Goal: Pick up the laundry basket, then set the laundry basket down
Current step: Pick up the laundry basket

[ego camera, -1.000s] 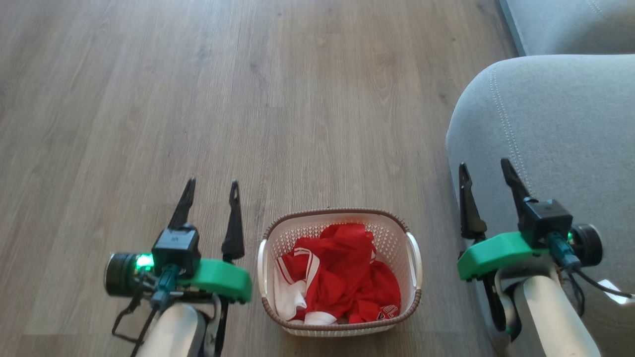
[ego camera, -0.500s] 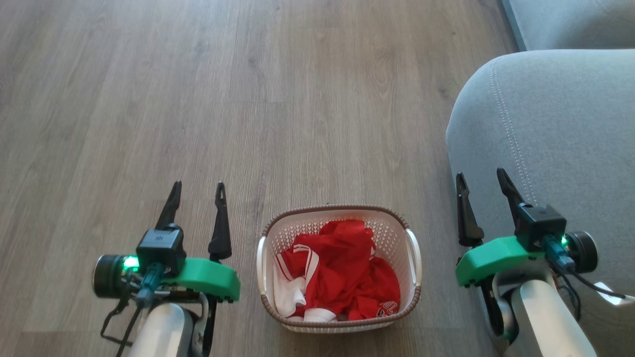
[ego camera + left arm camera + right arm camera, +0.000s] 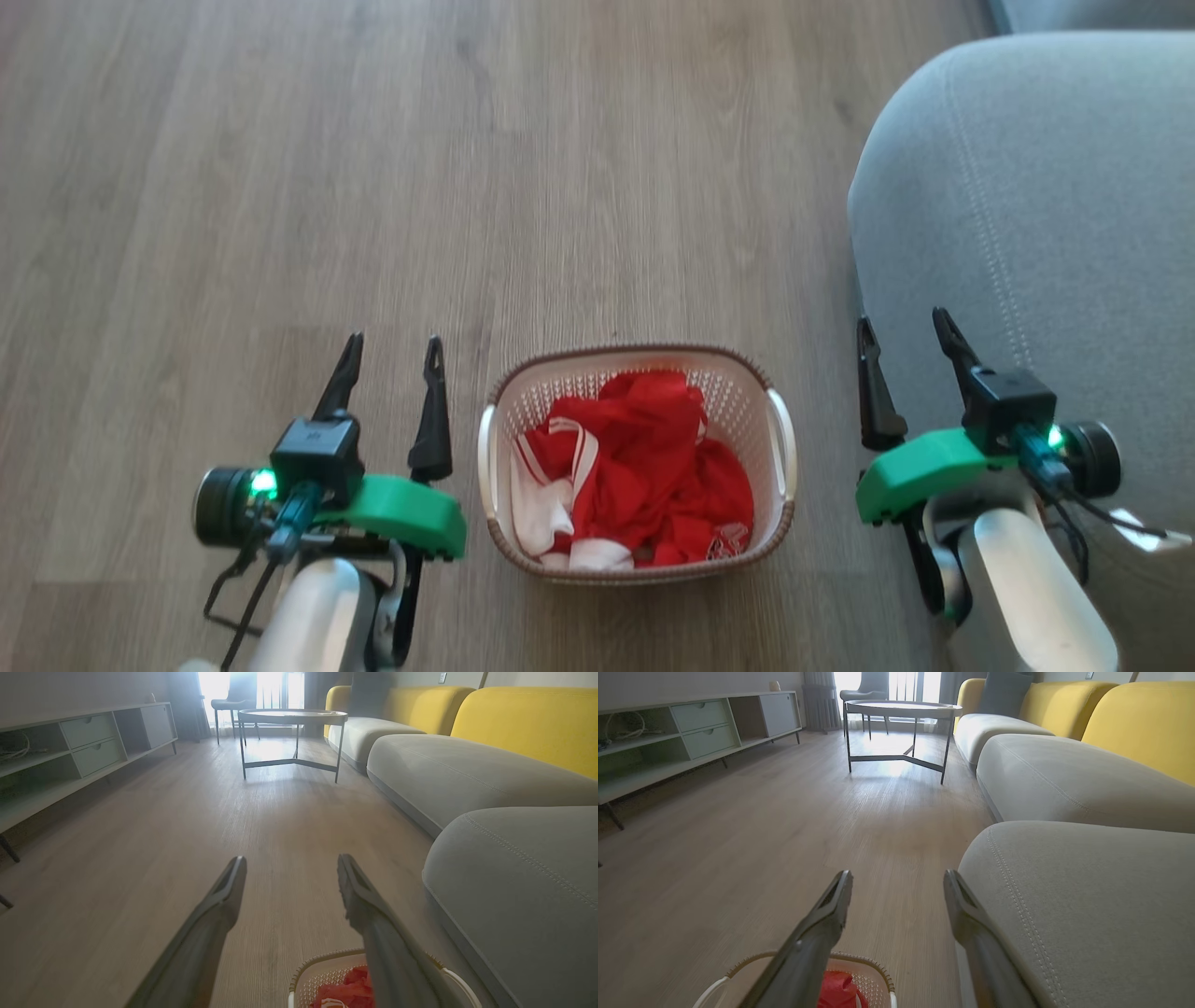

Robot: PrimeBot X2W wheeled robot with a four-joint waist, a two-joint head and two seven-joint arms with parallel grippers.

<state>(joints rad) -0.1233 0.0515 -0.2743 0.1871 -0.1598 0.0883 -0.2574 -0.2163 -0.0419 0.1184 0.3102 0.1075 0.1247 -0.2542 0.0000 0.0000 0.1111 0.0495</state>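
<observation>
A living room with a pale wood-plank floor (image 3: 280,187) stretches ahead. A grey sofa (image 3: 1027,233) with yellow backrests (image 3: 528,723) runs along the robot's right side. A round metal-legged table (image 3: 292,716) stands farther off near a bright window, and a low cabinet (image 3: 88,742) with drawers lines the left wall.

The laundry basket (image 3: 631,350) sits upright on the floor, between the two arms and near the sofa's rounded end cushion, with a strip of bare floor between them. Its white perforated walls carry a brown woven-look rim, and a white handle shows on each side. A crumpled red garment (image 3: 653,467) with white trim fills most of it.

The left gripper (image 3: 394,341) hovers just beside the basket's left handle, fingers pointing forward and spread apart with nothing between them. No contact with the basket is visible. The right gripper (image 3: 901,319) hangs on the other side at the sofa's edge, its fingers likewise apart and empty, set a little farther from the right handle. In both wrist views the basket's rim peeks in at the bottom edge beneath the fingers.
</observation>
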